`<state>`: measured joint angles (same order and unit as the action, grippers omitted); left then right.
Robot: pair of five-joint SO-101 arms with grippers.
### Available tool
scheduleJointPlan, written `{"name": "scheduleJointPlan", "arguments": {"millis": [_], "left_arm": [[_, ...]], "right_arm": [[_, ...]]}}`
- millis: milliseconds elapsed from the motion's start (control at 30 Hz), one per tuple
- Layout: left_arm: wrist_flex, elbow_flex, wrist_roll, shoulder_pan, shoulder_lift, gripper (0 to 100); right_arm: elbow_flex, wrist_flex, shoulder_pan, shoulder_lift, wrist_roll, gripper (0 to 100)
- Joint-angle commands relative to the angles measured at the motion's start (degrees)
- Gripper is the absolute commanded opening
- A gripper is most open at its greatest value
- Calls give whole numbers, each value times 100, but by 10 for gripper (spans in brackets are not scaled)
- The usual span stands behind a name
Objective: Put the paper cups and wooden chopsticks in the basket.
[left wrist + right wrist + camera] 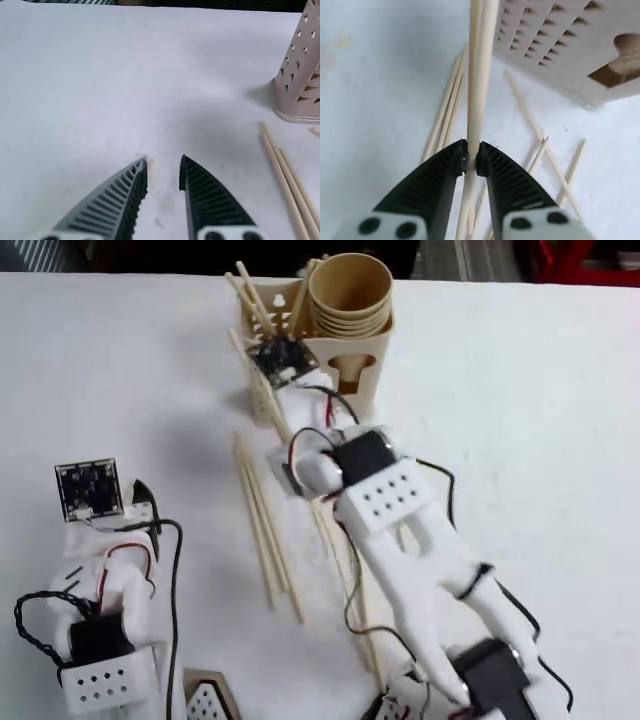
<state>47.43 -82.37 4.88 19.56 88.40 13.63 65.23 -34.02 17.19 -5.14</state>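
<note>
The basket [375,350] stands at the far side of the table [520,390]. It is rigid perforated plastic, so I judge it will stay put if a stick taps its rim. A nested stack of paper cups [350,290] sits in 1 compartment; they are light and easy to crush, best taken gently at the rim. A few upright chopsticks [250,295] lean in the compartment beside it. The loose chopsticks [262,530] lie scattered on the table just in front of the basket. They are thin, stiff, light and smooth wood, likely to roll or swivel in a pinch. I would grip them near the middle for balance, or nearer 1 end to tip them upright. My right arm [420,550] is stretched forward across those sticks, its wrist right at the basket's near wall. My right gripper [472,150] is clamped tight on what looks like 2 held chopsticks [481,75], which run forward from the jaws beside the perforated wall. The pinch sits partway along them, so I expect some wobble. My left arm [105,620] is folded back at the near left of the table, well apart from the basket. My left gripper [163,165] has its jaws slightly parted, holding nothing, low over bare table.
</note>
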Motion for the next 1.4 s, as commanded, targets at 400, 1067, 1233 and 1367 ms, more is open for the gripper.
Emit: {"name": "scheduleJointPlan", "arguments": {"millis": [400, 1067, 1233, 1367], "left_arm": [[-141, 18, 62, 48, 75, 124], [-202, 9, 62, 198, 75, 124], [-202, 9, 62, 198, 75, 124], [-202, 9, 62, 198, 75, 124]], "right_arm": [[-114, -1807, 22, 1490, 0, 19], [-132, -5991, 224, 620, -62, 19], [-484, -6422, 549, -171, -53, 19], [-862, -6413, 734, -831, -53, 19]]}}
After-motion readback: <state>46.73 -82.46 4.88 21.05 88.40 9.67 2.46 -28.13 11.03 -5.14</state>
